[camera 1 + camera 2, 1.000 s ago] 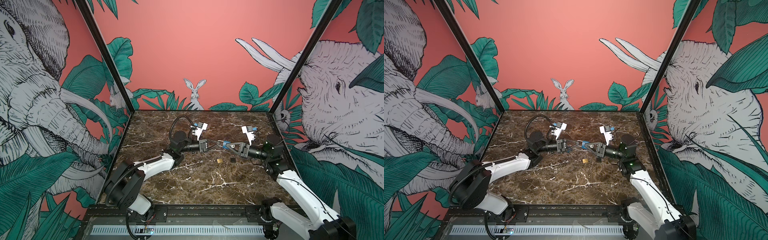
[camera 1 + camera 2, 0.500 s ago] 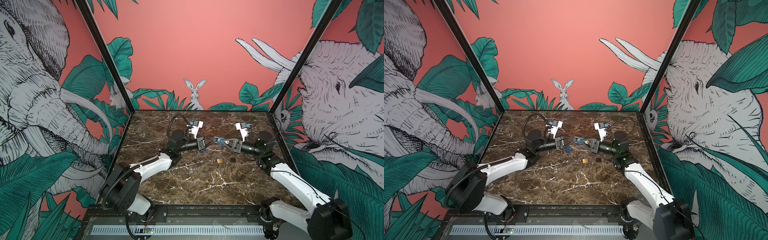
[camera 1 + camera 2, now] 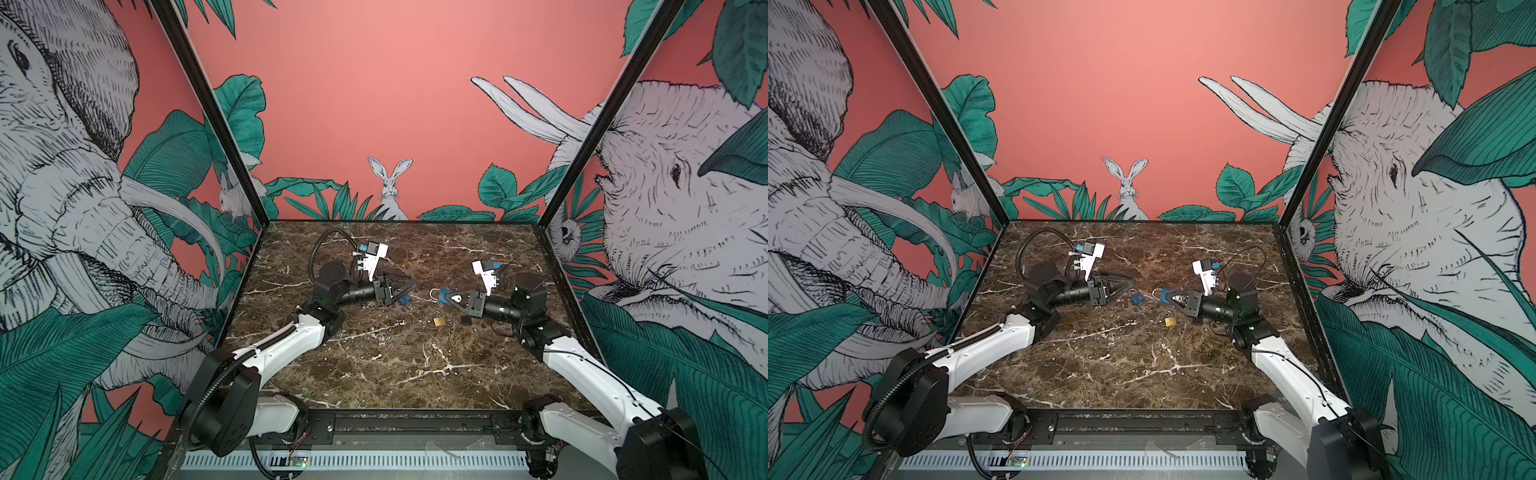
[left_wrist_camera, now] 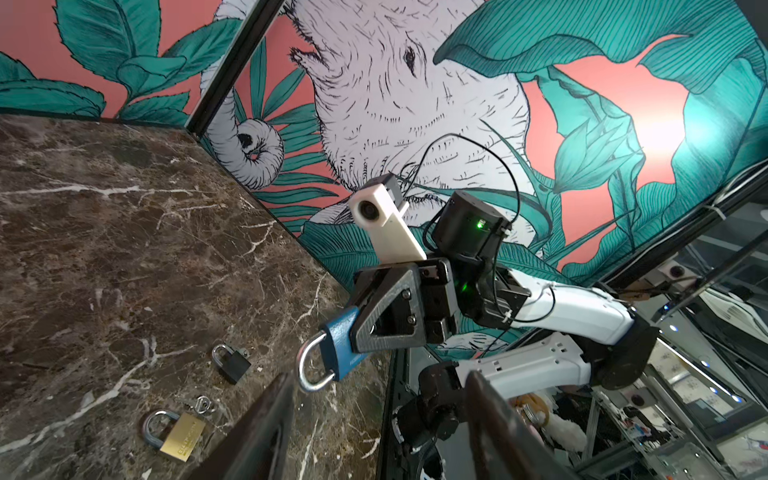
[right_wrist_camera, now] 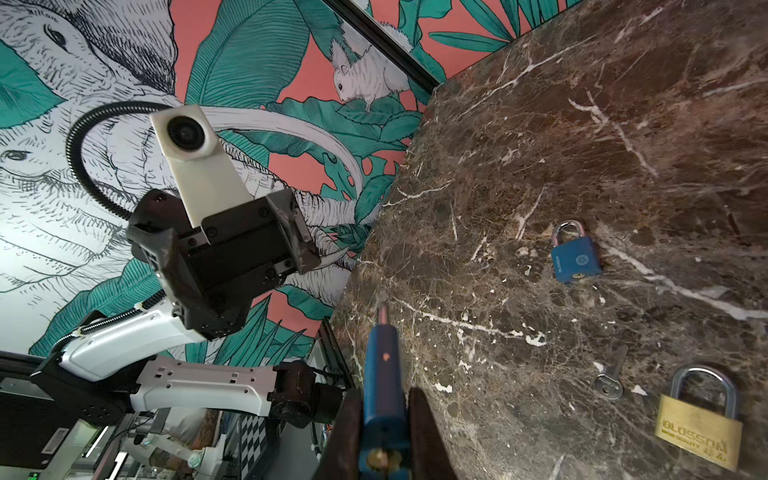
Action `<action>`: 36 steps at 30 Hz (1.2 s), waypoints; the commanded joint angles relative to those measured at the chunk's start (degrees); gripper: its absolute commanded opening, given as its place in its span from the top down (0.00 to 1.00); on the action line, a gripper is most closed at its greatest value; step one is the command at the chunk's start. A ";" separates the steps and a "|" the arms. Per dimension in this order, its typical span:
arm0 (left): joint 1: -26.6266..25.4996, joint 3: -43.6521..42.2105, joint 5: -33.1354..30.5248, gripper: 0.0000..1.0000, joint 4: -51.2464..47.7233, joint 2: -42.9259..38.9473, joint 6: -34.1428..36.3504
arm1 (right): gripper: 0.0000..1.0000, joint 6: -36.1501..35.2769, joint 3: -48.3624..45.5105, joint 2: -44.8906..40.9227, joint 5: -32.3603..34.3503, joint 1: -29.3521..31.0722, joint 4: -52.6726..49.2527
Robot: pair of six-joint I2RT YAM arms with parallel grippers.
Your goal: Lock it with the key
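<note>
Closest to me on the marble table (image 3: pixel 395 374), nothing's budged in the last second: brass padlock (image 5: pixel 698 424) lying flat, a bare key (image 5: pixel 609 376) just beside its shackle, black padlock (image 4: pixel 233 365) near them. Nothing is touching that key.

Further in is where the action was. A second ago my left gripper (image 4: pixel 376 386) was pinched tight, right up at the other arm's nose. Now its fingers (image 4: pixel 278 399) are splayed wide with nothing between them, and there's a clear gap between the two arms. A loose blue padlock (image 3: pixel 1136 298) lies flat on the marble just off its tips. That's not what it let go of, though, as the older frames show it already lying there. For the job, that means the left hand is free but keyless. So I'd say the actual key step hasn't started, and the key on the table looks like the obvious next grab.

The right gripper (image 5: pixel 384 411) is clamped on the blue padlock (image 4: pixel 338 349), held up off the marble a bit right of centre, silver shackle aimed at the left arm. From the left wrist view the shackle looks seated at both legs. The brass keyway end faces back at the right wrist camera with no key in it, so getting at it from the left looks awkward
</note>
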 commanded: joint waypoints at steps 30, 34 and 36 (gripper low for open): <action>-5.71 -2.47 6.07 0.63 20.93 8.77 -11.82 | 1.00 2.30 3.31 3.37 -2.29 8.59 14.91; -5.71 -2.39 6.12 0.67 27.26 11.02 -16.30 | 1.00 0.25 2.99 2.97 -2.97 8.60 13.38; -5.71 -2.30 6.10 0.68 29.02 11.78 -17.57 | 1.00 -0.71 2.86 2.78 -3.01 8.61 12.47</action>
